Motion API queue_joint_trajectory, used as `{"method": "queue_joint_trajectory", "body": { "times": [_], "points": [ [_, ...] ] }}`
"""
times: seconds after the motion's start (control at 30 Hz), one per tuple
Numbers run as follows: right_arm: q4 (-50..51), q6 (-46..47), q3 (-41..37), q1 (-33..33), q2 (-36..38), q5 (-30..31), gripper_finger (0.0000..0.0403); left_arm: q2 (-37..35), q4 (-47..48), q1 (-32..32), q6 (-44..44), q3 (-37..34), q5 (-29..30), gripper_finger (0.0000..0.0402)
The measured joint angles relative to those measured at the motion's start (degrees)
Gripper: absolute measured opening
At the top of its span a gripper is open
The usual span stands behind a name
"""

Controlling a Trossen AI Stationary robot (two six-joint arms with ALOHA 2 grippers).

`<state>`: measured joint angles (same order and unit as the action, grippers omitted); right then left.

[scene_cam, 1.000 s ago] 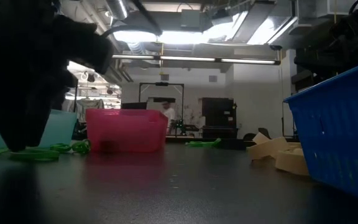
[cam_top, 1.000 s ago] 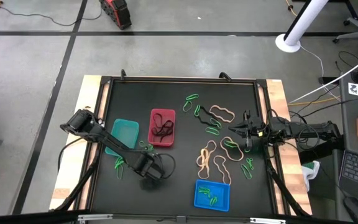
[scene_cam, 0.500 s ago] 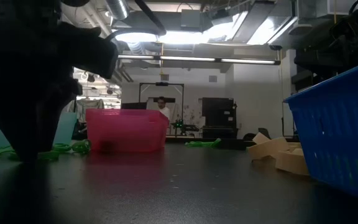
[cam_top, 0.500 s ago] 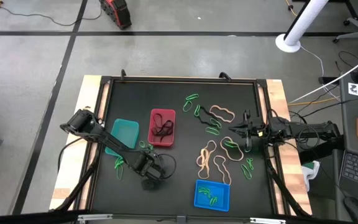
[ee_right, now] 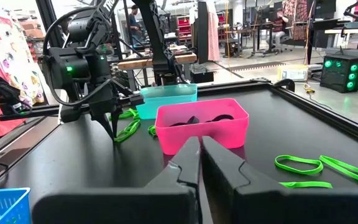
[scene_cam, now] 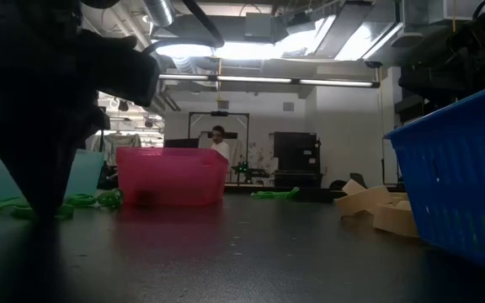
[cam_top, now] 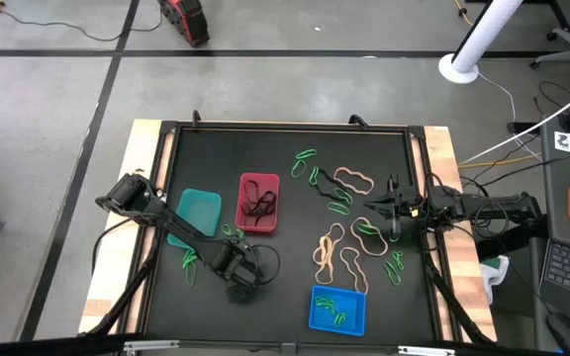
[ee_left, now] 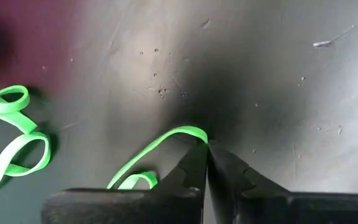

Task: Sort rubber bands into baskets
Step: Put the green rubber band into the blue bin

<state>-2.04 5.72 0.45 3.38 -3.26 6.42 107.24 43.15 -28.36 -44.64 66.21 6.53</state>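
Where the black table [cam_top: 285,163] ends, grey floor [cam_top: 57,148] begins

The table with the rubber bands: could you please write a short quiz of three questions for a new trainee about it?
1. True or false: the left gripper is shut on a green rubber band.
2. Which basket holds black bands? A. teal basket B. red basket C. blue basket
3. Fill in: the tan rubber bands lie on the ____ , not in a basket.

Key: 1. true; 2. B; 3. table.
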Motion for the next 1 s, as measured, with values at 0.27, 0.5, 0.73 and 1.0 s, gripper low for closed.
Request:
{"method": "queue_joint_trajectory", "body": {
  "times": [0.27, 0.5, 0.73, 1.0],
  "points": [
    [0.00, 0.00, 0.02, 0.00, 0.02, 0.00, 0.0019, 0.00, -0.83, 0.02, -0.02, 3.38, 0.22, 0.0004],
    [0.00, 0.00, 0.02, -0.02, 0.00, 0.00, 0.0019, -0.02, -7.10, 0.02, 3.92, 7.18, 0.20, 0.0002],
    [0.00, -0.01, 0.00, -0.02, 0.02, 0.00, 0.0019, -0.02, -16.70, 0.56, 7.19, 9.53, 0.21, 0.0001],
    [0.00, 0.00, 0.01, 0.00, 0.00, 0.00, 0.0019, -0.04, -34.23, 2.28, 11.42, 10.36, 0.19, 0.0001]
  ]
}}
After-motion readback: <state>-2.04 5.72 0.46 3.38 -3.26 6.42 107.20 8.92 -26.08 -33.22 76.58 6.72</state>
